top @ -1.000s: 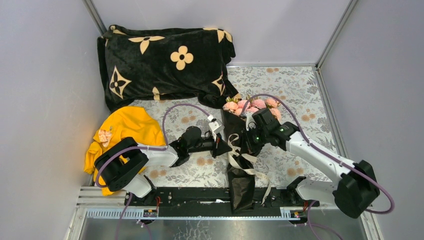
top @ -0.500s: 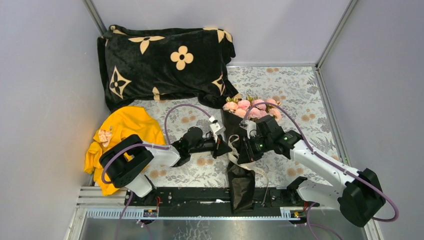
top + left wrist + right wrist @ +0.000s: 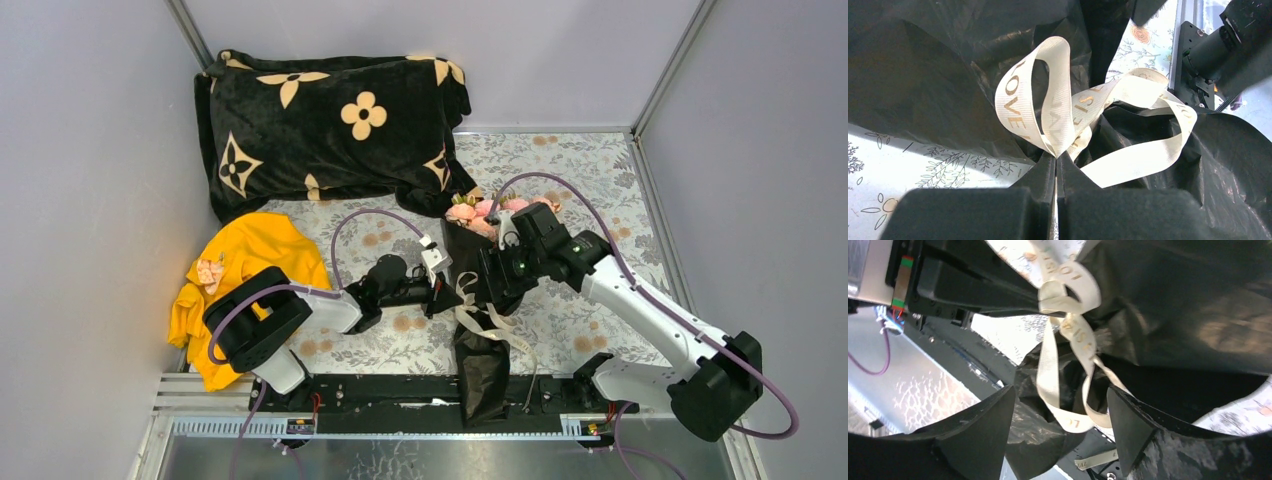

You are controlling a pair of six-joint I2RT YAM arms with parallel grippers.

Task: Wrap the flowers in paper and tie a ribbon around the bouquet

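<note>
The bouquet lies along the table's middle, its pink flowers (image 3: 487,210) at the far end and the black paper (image 3: 483,370) cone reaching to the near rail. The cream ribbon (image 3: 482,318) is knotted round the cone's waist with loose loops and tails. My left gripper (image 3: 441,291) sits at the cone's left side, shut on a ribbon (image 3: 1058,100) loop at its fingertips (image 3: 1056,155). My right gripper (image 3: 489,283) hovers over the knot. In the right wrist view that gripper (image 3: 1060,392) is open, and ribbon (image 3: 1048,370) loops hang between its fingers unpinched.
A black plush blanket (image 3: 330,120) with tan flower marks fills the far left. A yellow garment (image 3: 250,260) lies at the left by the left arm. The black base rail (image 3: 400,395) runs along the near edge. Grey walls close in on both sides.
My right gripper's jaws have opened and let go of the ribbon, staying over the knot. My left gripper has kept its grip on the ribbon loop.
</note>
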